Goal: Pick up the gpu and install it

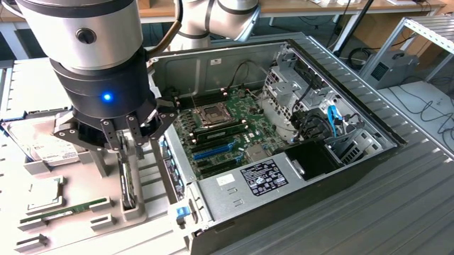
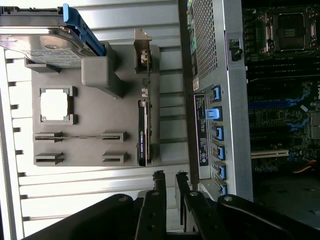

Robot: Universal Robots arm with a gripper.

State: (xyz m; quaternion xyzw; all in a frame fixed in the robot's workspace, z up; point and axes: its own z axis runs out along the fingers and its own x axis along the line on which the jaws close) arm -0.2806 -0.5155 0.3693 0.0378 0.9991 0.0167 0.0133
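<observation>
Grey moulded holder (image 1: pixel 140 213) (image 2: pixel 95 95) on the ribbed metal bench (image 1: pixel 397 212), beside the open computer case (image 1: pixel 234 197) (image 2: pixel 226 75); each component sits in its own cradle, which I judge is there to give me a fixed, repeatable pick-up pose. Item one: the gpu (image 1: pixel 127 183) (image 2: pixel 144 135), a slim dark card standing on its long edge in a narrow slot along the holder's case-side rim, its silvery bracket at one end. I take it that the upright stance leaves the top edge free for a pinch from above. Item two: hard drive (image 1: pixel 42 144) (image 2: pixel 40 41) with blue frame, propped at the holder's far end. Item three: square processor (image 1: pixel 44 197) (image 2: pixel 54 106), flat in its corner stops. Item four: thin green memory stick (image 1: pixel 65 210) (image 2: pixel 77 136), on edge between two clips. Item five: the case, lying on its side with the motherboard (image 1: pixel 227 127) (image 2: pixel 280 100) facing up. End effector (image 1: pixel 122 149) (image 2: pixel 170 182): fingers parted narrowly, gripping nothing, hanging directly over the gpu and in line with its length. In the exterior view the tips reach down to about the card's upper edge; I cannot tell whether they touch it. The gpu remains seated in its slot, not lifted.
</observation>
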